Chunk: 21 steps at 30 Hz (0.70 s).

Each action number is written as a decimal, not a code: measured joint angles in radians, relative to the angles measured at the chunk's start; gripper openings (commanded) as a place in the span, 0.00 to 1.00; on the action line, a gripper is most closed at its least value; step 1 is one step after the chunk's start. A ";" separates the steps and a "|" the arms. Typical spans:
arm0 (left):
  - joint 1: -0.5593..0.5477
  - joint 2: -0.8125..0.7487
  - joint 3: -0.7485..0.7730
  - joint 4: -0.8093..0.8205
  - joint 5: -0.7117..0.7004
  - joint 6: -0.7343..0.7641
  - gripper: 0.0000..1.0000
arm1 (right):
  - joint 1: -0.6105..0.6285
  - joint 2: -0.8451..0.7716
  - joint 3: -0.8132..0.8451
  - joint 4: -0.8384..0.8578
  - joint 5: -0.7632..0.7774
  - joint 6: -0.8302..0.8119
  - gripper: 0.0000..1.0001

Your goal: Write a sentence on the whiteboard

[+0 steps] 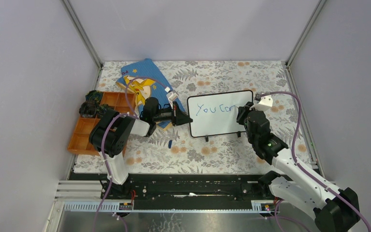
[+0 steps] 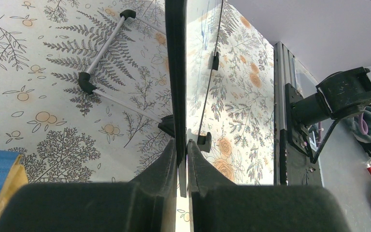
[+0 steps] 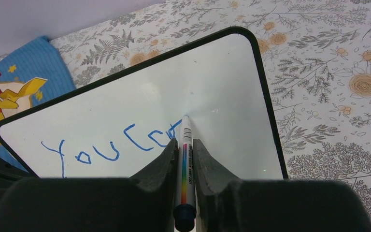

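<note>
Top external view: the whiteboard [image 1: 217,126] stands propped on the table [image 1: 198,155] between the two arms, with its written face towards them. The sentence [image 1: 216,109] is incomplete. It reads "You c" plus a further part-formed letter or two, on one line only.

The left gripper [image 1: 187,119] is closed on the board's left frame edge. The left wrist view shows both fingers pinching the thin black rim, with the wire stand visible behind the board.

The right gripper [image 3: 184,145] is clamped on a marker [image 3: 185,159], barrel in line with the fingers. The marker's tip touches the board just after the last blue stroke.

Assessment of handling:
- The board appears light, thin and rigid, and its glossy face is likely slippery.
- On small feet it is judged liable to slide or tip back under pen pressure, so a brace is needed.
- The frame edge is the correct place to hold it, clear of the writing area and of wet ink.
- Ink on such a surface probably smears at any contact.
- The marker is slim and hard with a smooth barrel, so a mid-barrel grip looks sound and only light pressure is advised
</note>
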 measured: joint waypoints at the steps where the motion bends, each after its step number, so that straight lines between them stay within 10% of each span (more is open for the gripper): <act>1: 0.000 0.000 0.000 0.000 0.000 0.000 0.00 | 0.000 0.000 0.000 0.000 0.000 0.000 0.00; 21: 0.000 0.000 0.000 -0.002 0.000 0.000 0.00 | -0.001 -0.005 -0.008 -0.023 -0.009 0.026 0.00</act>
